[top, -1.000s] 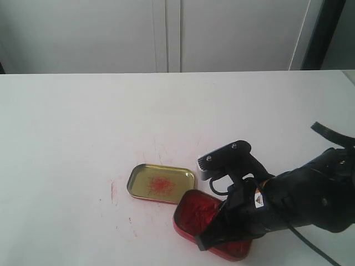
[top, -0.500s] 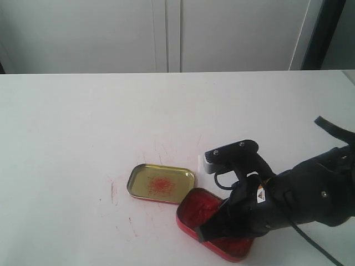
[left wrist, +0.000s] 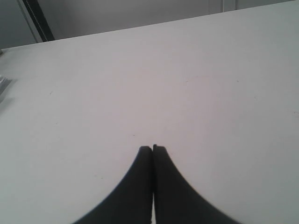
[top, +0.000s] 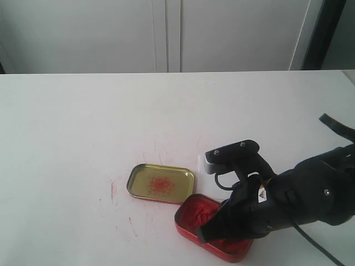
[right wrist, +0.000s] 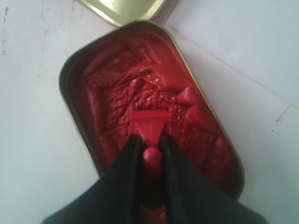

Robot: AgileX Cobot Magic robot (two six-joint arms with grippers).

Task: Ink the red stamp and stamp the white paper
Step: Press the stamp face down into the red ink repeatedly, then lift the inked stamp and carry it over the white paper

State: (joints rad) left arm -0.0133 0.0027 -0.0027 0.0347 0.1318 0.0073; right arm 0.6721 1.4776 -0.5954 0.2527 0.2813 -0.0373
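My right gripper (right wrist: 150,140) is shut on the handle of the small red stamp (right wrist: 150,122). The stamp's square base rests down in the red ink paste of the open red tin (right wrist: 70,116). In the exterior view the right gripper (top: 205,233) reaches into the tin (top: 191,217) near the table's front edge, and the stamp is hidden behind it. The white paper (right wrist: 243,42) lies beside the tin, mostly covered by the arm in the exterior view. My left gripper (left wrist: 153,148) is shut and empty over bare table.
The tin's gold lid (top: 161,183) lies open side up just left of the tin, with a red smear inside. Faint red marks (top: 113,191) stain the white table (top: 83,122). A wall of cabinets stands behind the table.
The right arm has stayed in about the same place over the tin. Its grip on the stamp is unchanged.
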